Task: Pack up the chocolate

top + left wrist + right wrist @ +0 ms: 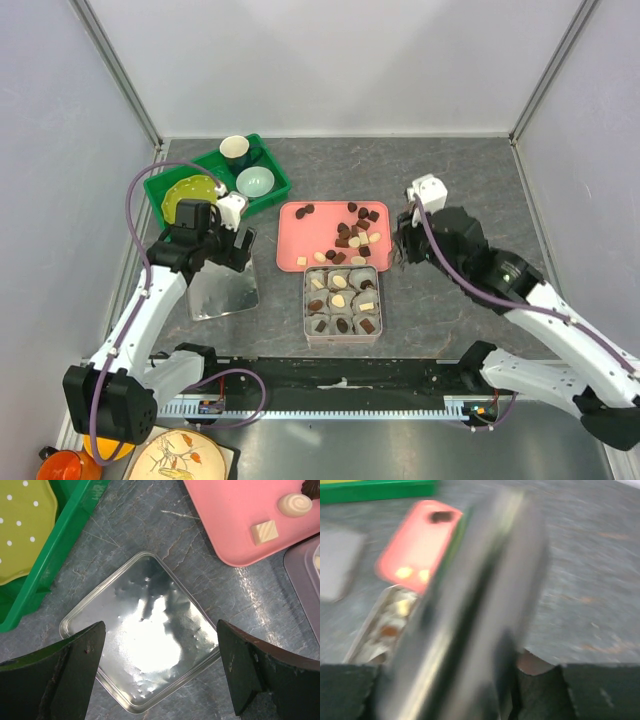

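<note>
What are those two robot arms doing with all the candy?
They are packing chocolate into a tin. Every slot in the tin seems to have a piece, and more pieces lie loose on the pink tray. The left hand hangs open over the shiny lid on the table. The right hand is beside the tray, and its camera is too blurred to show whether it holds anything.

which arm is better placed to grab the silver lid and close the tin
Left. The left hand hangs open over the lid, a finger on each side in its wrist view. The right hand sits beyond the tin and pink tray, so it would likely have to reach across them.
</note>
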You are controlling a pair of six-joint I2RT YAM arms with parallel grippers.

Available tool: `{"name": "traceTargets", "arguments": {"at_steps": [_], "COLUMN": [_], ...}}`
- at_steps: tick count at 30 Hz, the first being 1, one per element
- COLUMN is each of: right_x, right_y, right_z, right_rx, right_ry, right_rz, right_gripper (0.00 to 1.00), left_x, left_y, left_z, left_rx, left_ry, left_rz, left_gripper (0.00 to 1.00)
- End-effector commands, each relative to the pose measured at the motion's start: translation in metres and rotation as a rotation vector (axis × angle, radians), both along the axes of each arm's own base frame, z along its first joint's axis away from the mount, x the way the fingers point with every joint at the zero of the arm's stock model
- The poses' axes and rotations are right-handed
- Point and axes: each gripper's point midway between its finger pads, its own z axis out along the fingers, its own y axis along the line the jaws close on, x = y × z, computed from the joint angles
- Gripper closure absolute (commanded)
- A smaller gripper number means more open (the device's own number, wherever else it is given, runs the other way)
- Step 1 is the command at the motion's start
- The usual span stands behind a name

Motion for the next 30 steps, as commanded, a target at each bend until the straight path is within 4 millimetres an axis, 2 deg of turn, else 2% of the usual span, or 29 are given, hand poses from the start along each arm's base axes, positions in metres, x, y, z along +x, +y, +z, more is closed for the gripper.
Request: {"name": "traceTargets", "arguments": {"at_steps": [1,2,3,4,5,6,7,9,11,12,14,15,20,26,30], "right_x": [0.040,0.045,0.049,0.058,0.063,0.065,0.073,0.080,0.093,0.095,0.105,0.109,0.132,0.157,0.183], "right_y": [-0.068,-0.077,-0.079,-0.096,-0.102,-0.108,-0.113,-0.112,-0.111,-0.111,-0.113,-0.113,-0.121,-0.125,-0.119], "right_z": [-0.033,-0.040,-0.057,-0.065,-0.076,-0.100,-0.109,-0.135,-0.143,-0.156,-0.165,-0.177,-0.197,-0.224,-0.221], "right_rx": [-0.153,-0.157,-0.167,-0.170,-0.185,-0.212,-0.185,-0.168,-0.151,-0.166,-0.178,-0.198,-0.210,-0.223,-0.206], "right_ry": [0.132,0.153,0.212,0.241,0.270,0.333,0.357,0.427,0.415,0.438,0.447,0.478,0.514,0.558,0.511], "right_rz": [-0.261,-0.287,-0.278,-0.333,-0.353,-0.368,-0.384,-0.401,-0.432,-0.435,-0.446,-0.438,-0.457,-0.447,-0.433], "right_gripper": [0.60,0.59,0.57,0.57,0.57,0.57,0.57,0.55,0.52,0.51,0.50,0.50,0.50,0.53,0.50], "left_x": [0.005,0.005,0.005,0.005,0.004,0.004,0.004,0.005,0.008,0.008,0.010,0.010,0.015,0.022,0.026], "left_y": [0.000,0.002,0.002,0.003,0.003,0.004,0.004,0.005,0.008,0.008,0.008,0.008,0.006,0.008,0.008], "left_z": [0.002,0.001,-0.001,-0.003,-0.005,-0.006,-0.009,-0.013,-0.015,-0.017,-0.017,-0.020,-0.029,-0.054,-0.068], "left_rx": [0.019,0.025,0.030,0.032,0.039,0.041,0.043,0.056,0.069,0.071,0.073,0.075,0.075,0.110,0.116], "left_ry": [-0.050,-0.051,-0.049,-0.051,-0.052,-0.052,-0.050,-0.043,-0.041,-0.036,-0.036,-0.027,-0.011,0.048,0.085], "left_rz": [-0.036,-0.034,-0.034,-0.036,-0.040,-0.040,-0.041,-0.042,-0.036,-0.035,-0.037,-0.038,-0.043,-0.051,-0.057], "left_gripper": [0.01,0.01,0.02,0.02,0.02,0.02,0.03,0.03,0.03,0.03,0.02,0.02,0.02,0.01,0.01]}}
